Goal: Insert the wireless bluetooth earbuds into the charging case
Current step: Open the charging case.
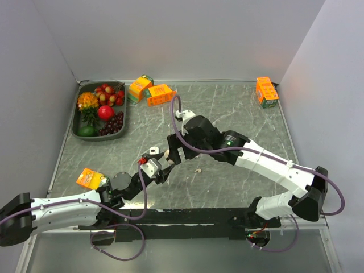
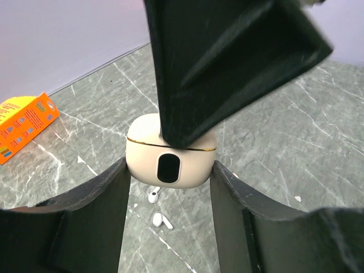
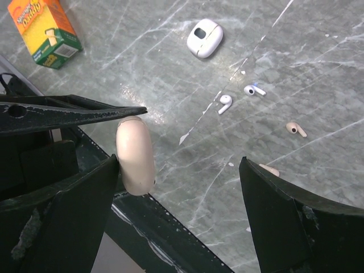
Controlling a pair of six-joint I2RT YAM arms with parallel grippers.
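My left gripper (image 2: 170,170) is shut on a closed beige charging case (image 2: 170,156) and holds it above the table; in the top view this gripper (image 1: 161,168) is near the front centre. My right gripper (image 3: 179,165) is wide open around the case (image 3: 135,154), which rests against its left finger (image 3: 74,205). That right finger shows as a black wedge (image 2: 227,62) over the case's top. Two white earbuds (image 3: 225,103) (image 3: 254,90) lie on the table, also below the case (image 2: 153,196) (image 2: 161,220). Two beige earbuds (image 3: 296,129) (image 3: 270,169) lie nearby.
A closed white case (image 3: 205,37) lies on the table beyond the earbuds. A dark tray (image 1: 75,128) of fruit stands at the back left. Orange boxes stand at the back (image 1: 161,94), back right (image 1: 266,91) and front left (image 1: 90,178). The table's front edge (image 3: 170,227) is close.
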